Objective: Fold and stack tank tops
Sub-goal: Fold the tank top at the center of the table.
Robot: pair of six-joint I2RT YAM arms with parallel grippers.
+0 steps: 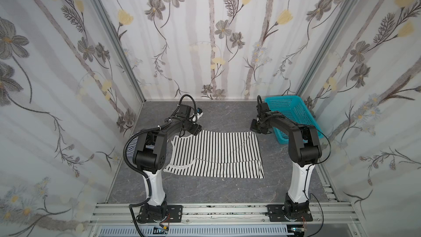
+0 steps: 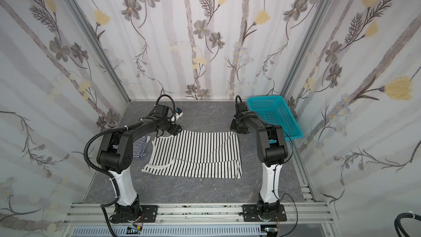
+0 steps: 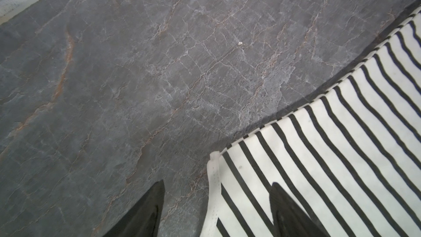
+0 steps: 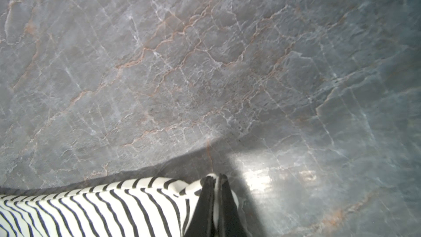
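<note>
While the wide-striped tank top point(image 1: 216, 153) lies flat in the middle of the table point(image 1: 227, 115), its far edge runs nearly straight between the two arms. The right fingers point(image 4: 207, 201) are pressed together on the far right corner of that top, with a sliver of white cloth showing between them and the corner puckered up a little. The left fingers point(image 3: 155, 206) stand apart, straddling the white-trimmed edge at the far left corner: one over bare table, the other over stripes. Whether they touch the cloth cannot be told.

Near side of the top: a second layer edge crosses it, roughly parallel to the far edge.

The fine-striped tank top point(image 2: 141, 147) is bunched just left of the wide-striped one, mostly hidden under the left arm and close to the left wall; touching or not cannot be told.

A turquoise basket point(image 1: 293, 115) sits in the far right corner behind the right arm, apart from the cloth.

Open room — bare table from the far edge to the back wall, a bare band between the near edge and the front rail, and a narrower strip along the right edge toward the right arm's base.
</note>
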